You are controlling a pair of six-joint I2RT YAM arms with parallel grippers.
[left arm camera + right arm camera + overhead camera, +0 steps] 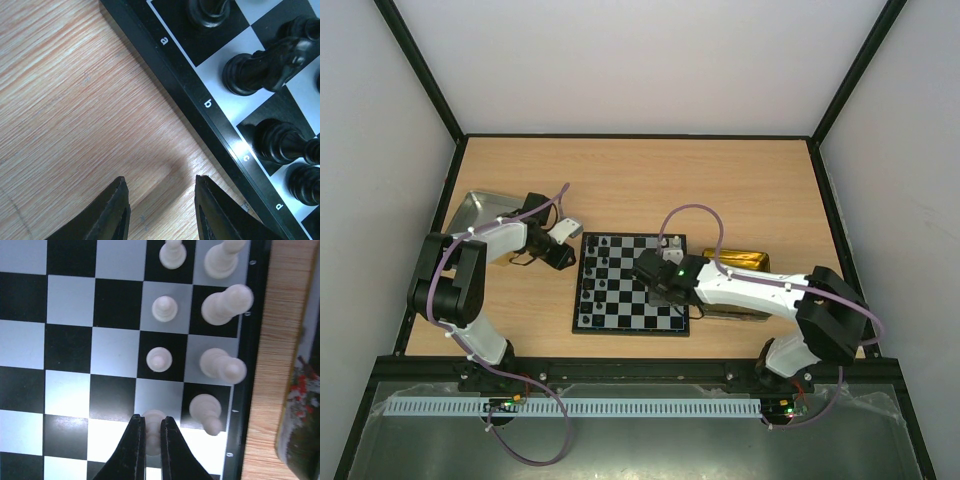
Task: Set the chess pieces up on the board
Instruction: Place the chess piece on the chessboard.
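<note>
- The chessboard (620, 300) lies mid-table (720, 180), with black pieces (588, 270) along its left edge and white pieces (220, 307) along its right.
- The right gripper (153, 421) is clenched on a white pawn (153, 414) near the right edge.
- The left gripper (160, 179) hangs released and empty just beside the left rim.

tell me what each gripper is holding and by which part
Right gripper pinches a white pawn by its sides; how high up cannot be told. Left gripper is open, holding nothing.

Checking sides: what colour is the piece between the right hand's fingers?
Cream-white; the pawn in the right hand shows best in the right wrist view.
</note>
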